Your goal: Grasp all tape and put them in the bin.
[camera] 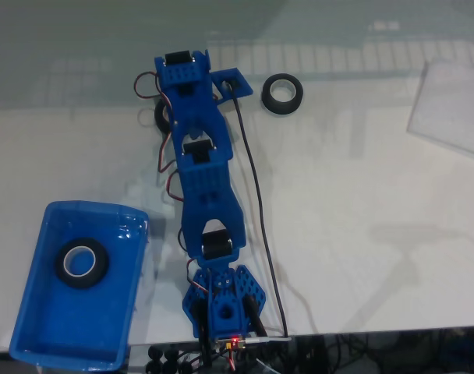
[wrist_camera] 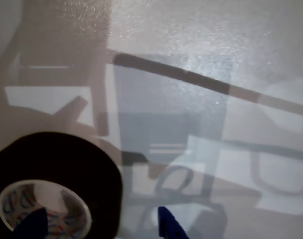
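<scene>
- Tape roll under the wrist [wrist_camera: 52,184]: lower left of the wrist view, lying flat on the table; in the fixed view only its edge [camera: 162,118] shows, upper centre-left beside the arm.
- Judgement: light, rigid ring; glossy black side likely slick. Best hold is across the wall, one finger in the core, one outside.
- Gripper [wrist_camera: 99,225]: blue tips at the bottom edge, one inside the core, one outside, spread apart, nothing clamped.
- Second roll [camera: 282,94] upper centre, free on the table.
- Third roll [camera: 80,263] already in the bin [camera: 34,327], lower left.
</scene>
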